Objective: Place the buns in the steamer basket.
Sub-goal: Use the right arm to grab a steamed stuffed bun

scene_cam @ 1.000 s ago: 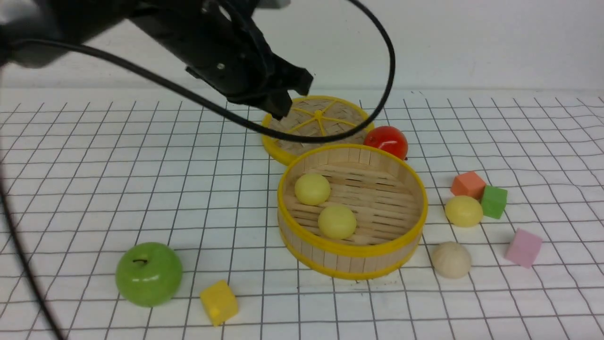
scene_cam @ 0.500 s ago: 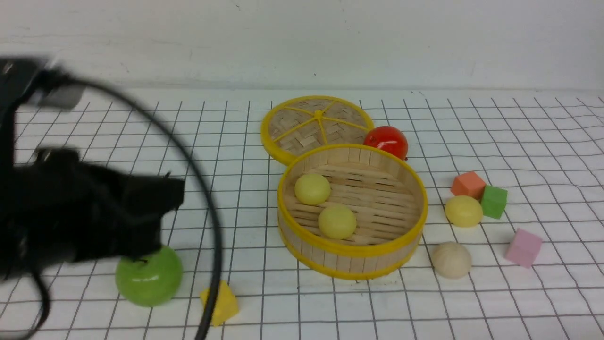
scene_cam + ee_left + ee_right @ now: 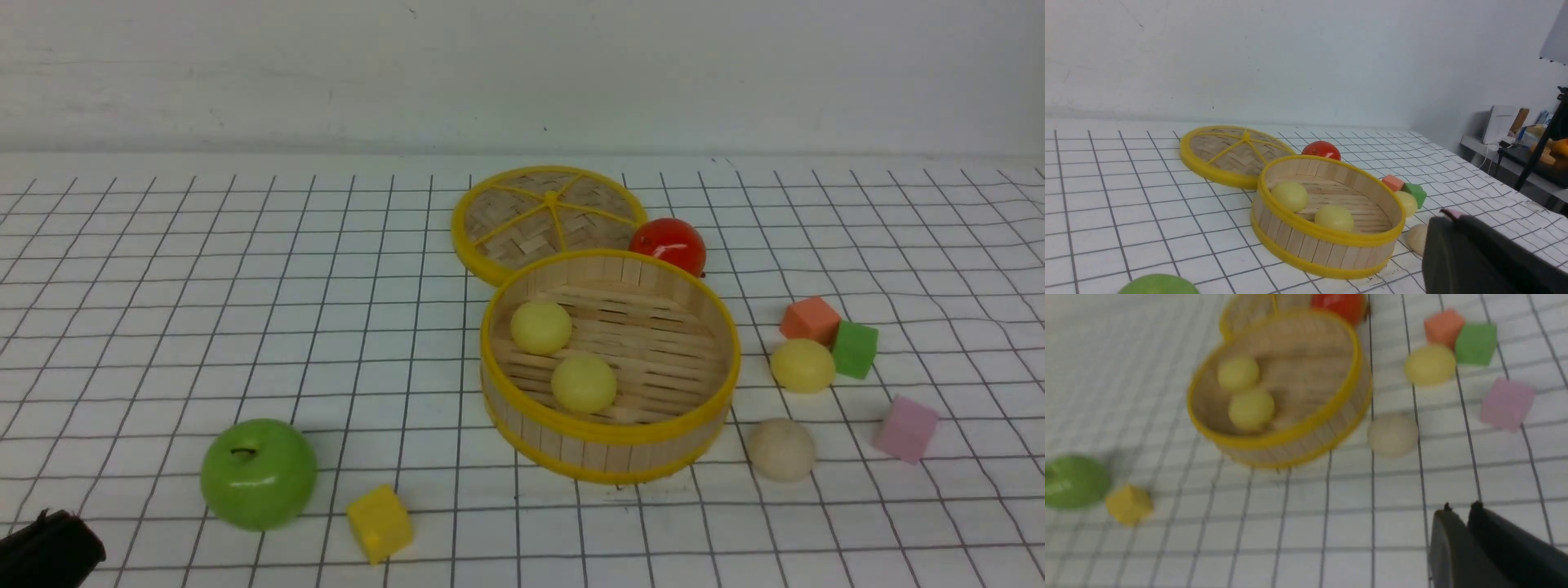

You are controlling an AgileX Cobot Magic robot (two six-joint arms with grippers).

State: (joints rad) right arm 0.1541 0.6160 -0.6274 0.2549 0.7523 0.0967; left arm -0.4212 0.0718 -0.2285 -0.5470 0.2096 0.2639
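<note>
Well beyond right claw (image 3: 1461, 507), beige bun (image 3: 1392, 433).

The steamer basket (image 3: 611, 433) is pale bamboo slats with yellow rim bands. The lid (image 3: 522, 237) is tan weave with yellow spokes. Three buns (image 3: 540, 327) are pale yellow and the fourth bun (image 3: 780, 448) is beige-white. The round fruit (image 3: 669, 243) is glossy red and the apple (image 3: 258, 474) is green. There is a yellow cube (image 3: 380, 523), an orange cube (image 3: 809, 318), a green cube (image 3: 855, 349) and a pink cube (image 3: 905, 428). The tablecloth (image 3: 204, 327) is white with a dark grid.

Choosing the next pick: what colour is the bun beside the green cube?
The bun is pale yellow, clearest in the front view.
</note>
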